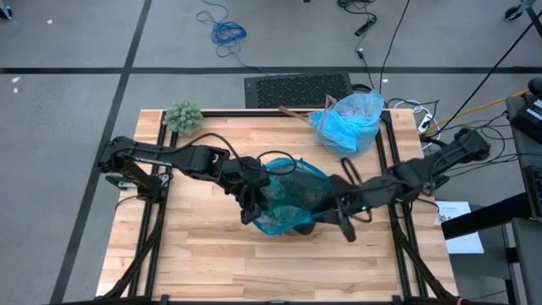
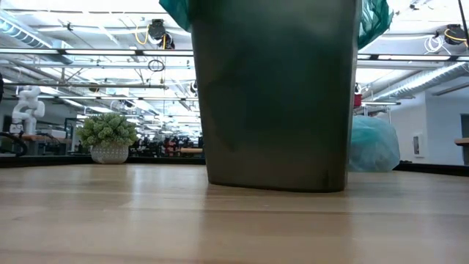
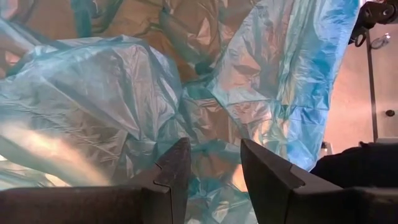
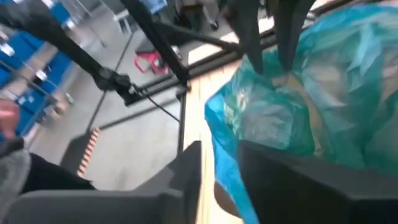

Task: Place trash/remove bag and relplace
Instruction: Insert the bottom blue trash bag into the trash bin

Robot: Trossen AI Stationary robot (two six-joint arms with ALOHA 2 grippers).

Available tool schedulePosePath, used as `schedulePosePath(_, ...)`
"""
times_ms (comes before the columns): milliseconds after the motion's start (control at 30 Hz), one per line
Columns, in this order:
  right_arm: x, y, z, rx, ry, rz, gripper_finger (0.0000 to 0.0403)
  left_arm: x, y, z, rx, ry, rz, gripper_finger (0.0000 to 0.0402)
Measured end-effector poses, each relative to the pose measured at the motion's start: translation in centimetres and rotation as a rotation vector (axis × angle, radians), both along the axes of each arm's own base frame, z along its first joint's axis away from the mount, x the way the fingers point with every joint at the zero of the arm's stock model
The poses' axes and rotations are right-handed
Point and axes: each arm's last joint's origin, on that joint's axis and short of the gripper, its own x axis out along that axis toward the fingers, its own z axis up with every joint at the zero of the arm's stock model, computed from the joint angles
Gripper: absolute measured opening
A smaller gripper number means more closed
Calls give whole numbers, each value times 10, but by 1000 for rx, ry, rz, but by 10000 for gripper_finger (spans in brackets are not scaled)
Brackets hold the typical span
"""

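Blue bag (image 1: 349,121): 1 | bin (image 2: 275,95): 1 | plant (image 1: 183,116): 1

The bin (image 2: 275,110) with its teal liner (image 1: 288,199) blocks the middle of the desk (image 1: 212,263), and both arms crowd it from left and right. A full light-blue bag (image 1: 349,121) fills the far right corner; a green plant (image 1: 183,116) stands far left. The near strip lies open.

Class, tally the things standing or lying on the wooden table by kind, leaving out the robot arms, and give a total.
Bins: 1, dark bin with a teal liner
Tied light blue bags: 1
Green ball plants: 1
Total: 3
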Motion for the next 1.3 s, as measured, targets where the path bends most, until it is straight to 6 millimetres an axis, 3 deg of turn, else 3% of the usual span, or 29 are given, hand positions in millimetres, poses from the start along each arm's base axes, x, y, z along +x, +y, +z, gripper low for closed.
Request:
schedulePosePath(167, 14, 10, -5, -9, 54, 107, 42, 0, 0, 0, 0, 4, 0, 137)
schedulePosePath(367, 26, 18, -13, -71, 229, 153, 18, 0, 0, 0, 1, 4, 0, 137)
schedulePosePath(467, 29, 24, 3, -71, 195, 187, 5, 0, 0, 0, 1, 5, 0, 137)
schedulePosePath(567, 27, 28, 34, -134, 102, 182, 1, 0, 0, 0, 1, 5, 1, 137)
schedulePosePath(633, 23, 23, 52, -225, 88, 129, 0, 0, 0, 0, 1, 5, 1, 137)
schedulePosePath(700, 22, 14, 57, -335, 144, 62, 0, 0, 0, 0, 2, 5, 1, 137)
schedulePosePath(800, 34, -3, 42, -419, 296, 40, 0, 0, 0, 0, 3, 4, 2, 137)
schedulePosePath(967, 62, -12, 8, -357, 482, 201, 0, 0, 0, 0, 7, 4, 6, 137)
schedulePosePath(1100, 70, 8, 3, -230, 453, 327, 0, 0, 1, -1, 14, 4, 13, 137)
schedulePosePath(1300, 63, 37, 6, -173, 413, 336, 0, 0, 1, -1, 18, 3, 17, 137)
